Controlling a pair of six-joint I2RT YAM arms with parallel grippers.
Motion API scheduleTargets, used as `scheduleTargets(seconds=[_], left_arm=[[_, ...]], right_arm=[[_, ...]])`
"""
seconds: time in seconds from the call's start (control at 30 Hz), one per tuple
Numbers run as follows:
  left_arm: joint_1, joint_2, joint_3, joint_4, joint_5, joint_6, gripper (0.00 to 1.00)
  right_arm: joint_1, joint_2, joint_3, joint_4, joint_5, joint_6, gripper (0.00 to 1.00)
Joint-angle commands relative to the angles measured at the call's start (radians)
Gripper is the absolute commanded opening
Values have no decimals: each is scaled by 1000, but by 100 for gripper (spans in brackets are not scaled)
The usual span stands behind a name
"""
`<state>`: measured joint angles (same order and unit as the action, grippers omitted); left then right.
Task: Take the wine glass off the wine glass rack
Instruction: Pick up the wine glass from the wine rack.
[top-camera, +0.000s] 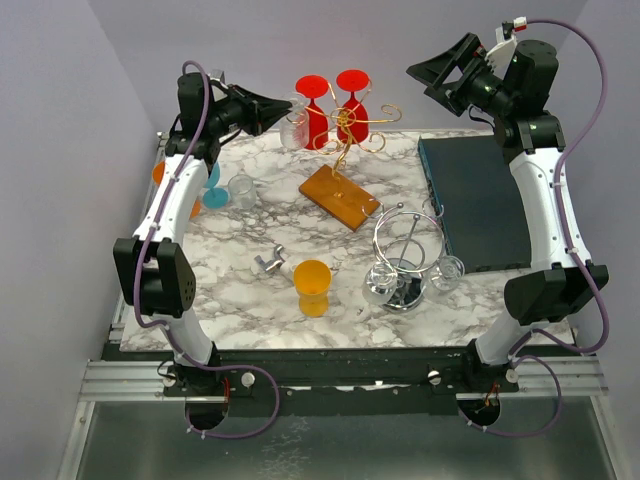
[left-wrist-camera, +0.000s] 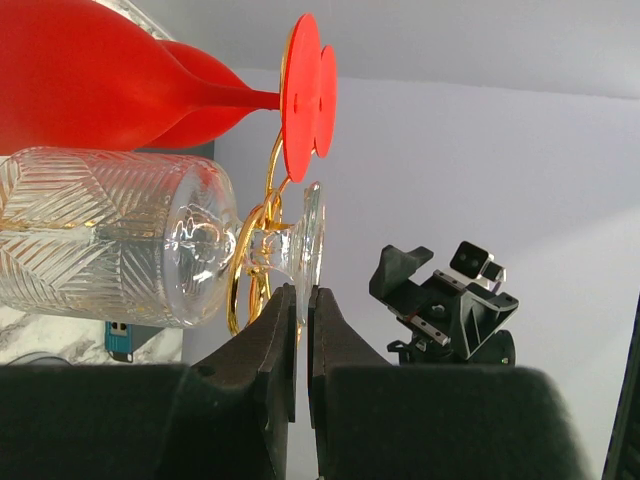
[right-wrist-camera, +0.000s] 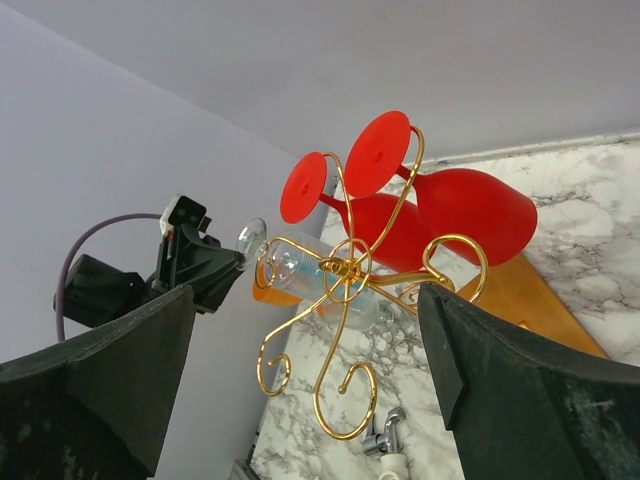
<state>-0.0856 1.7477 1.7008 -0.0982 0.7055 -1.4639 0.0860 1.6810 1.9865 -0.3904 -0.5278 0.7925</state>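
Observation:
A clear cut-glass wine glass (top-camera: 294, 128) hangs upside down on the gold wire rack (top-camera: 350, 130), next to two red glasses (top-camera: 352, 95). My left gripper (top-camera: 283, 110) is at the rack's left side. In the left wrist view it (left-wrist-camera: 302, 298) is shut on the rim of the clear glass's foot (left-wrist-camera: 312, 235), with the bowl (left-wrist-camera: 100, 240) to the left and the stem still inside a gold loop (left-wrist-camera: 250, 270). My right gripper (top-camera: 428, 75) is raised at the back right, open and empty. Its wrist view shows the rack (right-wrist-camera: 345, 270) and the clear glass (right-wrist-camera: 300, 275).
The rack stands on a wooden base (top-camera: 340, 196). An orange cup (top-camera: 312, 287), a small metal piece (top-camera: 268, 262), a silver wire stand (top-camera: 405, 265) with two clear glasses (top-camera: 447, 272), a dark slab (top-camera: 480, 200), and blue (top-camera: 213, 190) and clear (top-camera: 242, 190) glasses sit on the marble table.

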Motion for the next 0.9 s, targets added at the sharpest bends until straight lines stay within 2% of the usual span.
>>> scheduleTargets(seconds=[0.0,0.87], left_arm=[[-8,10,68,72,31,-24,0],[-60,3,61,64,55,-10,0]], right_arm=[[4,-18,23,2,22,-18,100],[5,-27,14,4,22,-16,100]])
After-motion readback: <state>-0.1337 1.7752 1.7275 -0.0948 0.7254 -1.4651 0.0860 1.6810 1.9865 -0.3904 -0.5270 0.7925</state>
